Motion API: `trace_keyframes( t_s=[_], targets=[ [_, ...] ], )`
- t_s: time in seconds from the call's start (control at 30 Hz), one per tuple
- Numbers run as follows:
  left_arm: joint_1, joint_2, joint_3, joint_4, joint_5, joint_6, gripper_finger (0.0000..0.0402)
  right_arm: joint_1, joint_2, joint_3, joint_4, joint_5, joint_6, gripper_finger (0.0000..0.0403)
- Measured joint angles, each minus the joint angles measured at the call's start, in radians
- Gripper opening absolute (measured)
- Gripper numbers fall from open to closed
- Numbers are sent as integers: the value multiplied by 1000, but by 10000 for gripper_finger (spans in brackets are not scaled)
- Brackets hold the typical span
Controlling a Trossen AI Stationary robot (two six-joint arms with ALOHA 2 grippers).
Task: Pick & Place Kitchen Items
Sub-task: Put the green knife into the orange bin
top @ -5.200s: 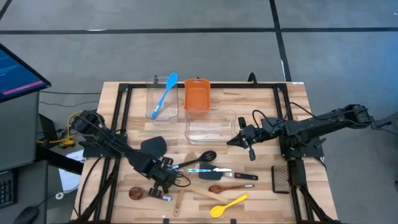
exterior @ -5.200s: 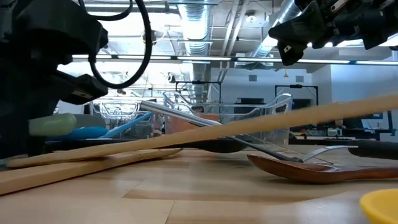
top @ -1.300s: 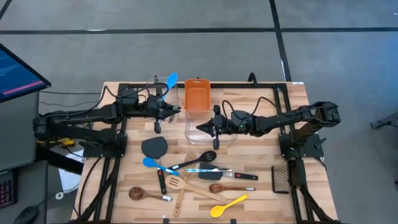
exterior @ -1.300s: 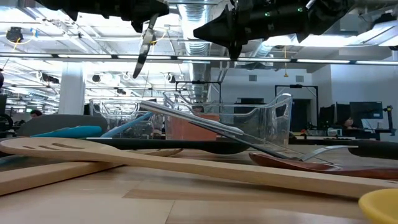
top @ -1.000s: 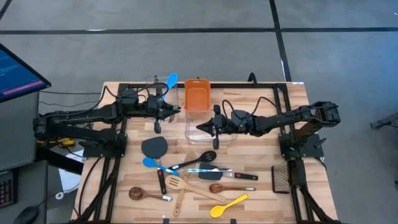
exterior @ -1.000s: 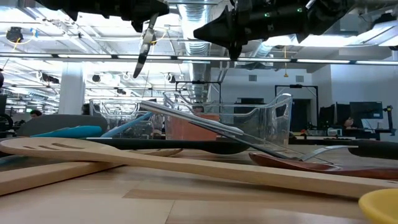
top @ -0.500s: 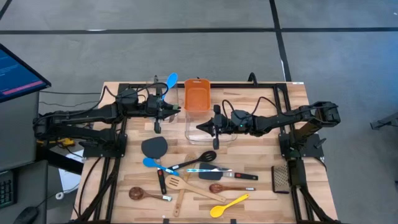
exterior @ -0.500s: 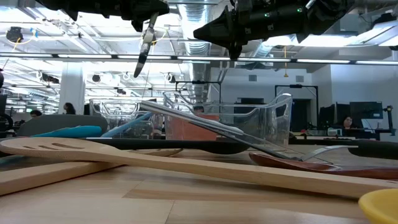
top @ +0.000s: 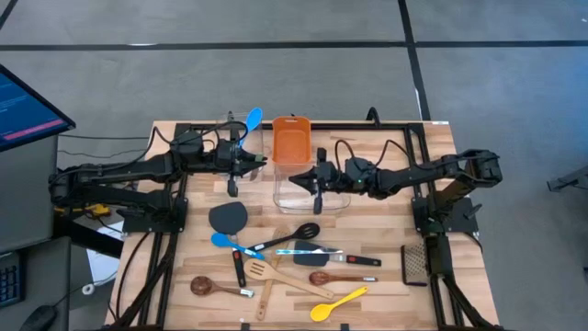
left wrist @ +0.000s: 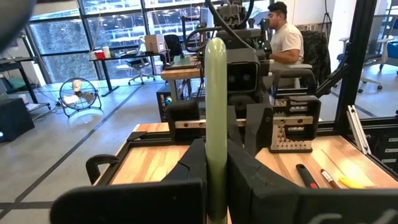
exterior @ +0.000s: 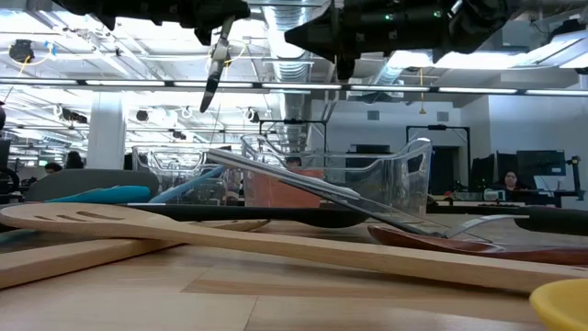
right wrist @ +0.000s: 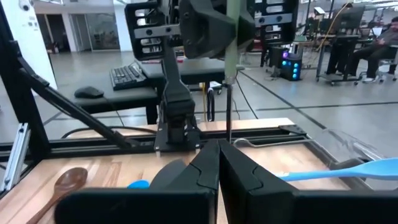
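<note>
Left gripper (top: 241, 163) clamped on pale-handled utensil (top: 231, 180), long axis hanging straight down, clear tub (top: 223, 147) directly beneath; right gripper (top: 315, 176) closed, empty.

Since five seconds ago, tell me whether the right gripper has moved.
Yes. The right gripper, shut, has swung toward the table's middle and the far side; it now hangs over the larger clear tub, just in front of the orange bin.
</note>
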Motion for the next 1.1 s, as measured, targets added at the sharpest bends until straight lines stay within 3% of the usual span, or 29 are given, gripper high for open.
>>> trace_keyframes(
  t_s=[0.17,0.5,0.63,1.1],
  targets=[
    [0,0,0,9,0,0,6,-5,0,28,-3,0,9,26],
    [0,0,0,24,0,-11,6,-7,0,66,-3,0,-62,190],
    [-6,0,0,29,0,-14,6,-12,0,66,-3,1,-62,228],
    [-59,3,0,61,0,-34,6,-36,202,118,210,1,-67,206]
  ],
)
